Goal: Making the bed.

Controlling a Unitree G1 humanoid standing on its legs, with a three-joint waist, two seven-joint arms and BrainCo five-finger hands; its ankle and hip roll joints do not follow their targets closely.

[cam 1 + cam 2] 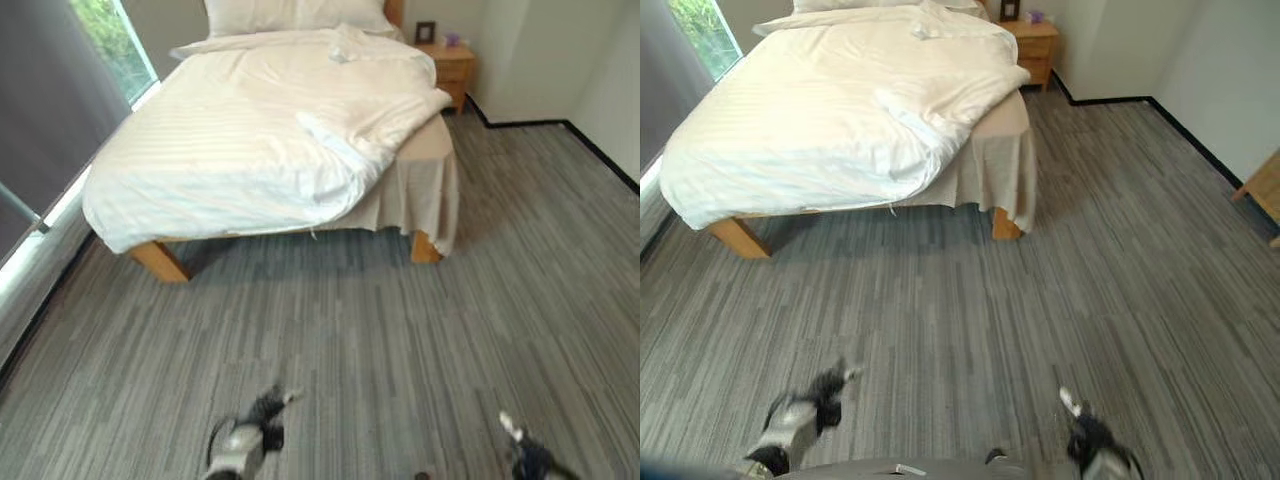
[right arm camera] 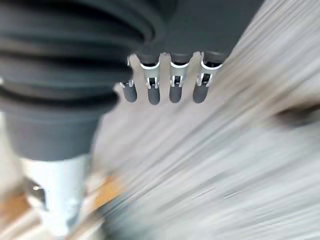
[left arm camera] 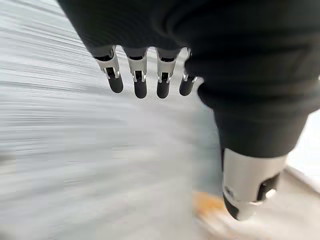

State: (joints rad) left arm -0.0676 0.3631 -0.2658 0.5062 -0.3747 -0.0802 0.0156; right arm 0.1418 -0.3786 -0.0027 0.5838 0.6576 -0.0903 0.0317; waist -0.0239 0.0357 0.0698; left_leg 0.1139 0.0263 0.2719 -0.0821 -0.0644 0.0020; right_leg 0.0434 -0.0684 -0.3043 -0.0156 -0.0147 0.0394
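A wooden-legged bed (image 1: 160, 259) stands ahead across the floor. A white striped duvet (image 1: 230, 150) covers it unevenly: it hangs low at the foot and left side, and its right part is bunched into a fold (image 1: 340, 150), baring the beige sheet (image 1: 430, 190) at the near right corner. White pillows (image 1: 295, 14) lie at the head. My left hand (image 1: 255, 420) and right hand (image 1: 525, 450) hang low over the carpet, far short of the bed. Straight fingers (image 3: 140, 80) show in the left wrist view and straight fingers (image 2: 172, 85) in the right wrist view; both hands are open and hold nothing.
A wooden nightstand (image 1: 447, 68) with a small frame stands right of the headboard. A window with a grey curtain (image 1: 50, 90) runs along the left wall. White walls with dark skirting close the right side. A wooden furniture edge (image 1: 1262, 190) shows at far right. Grey striped carpet (image 1: 350, 330) lies between.
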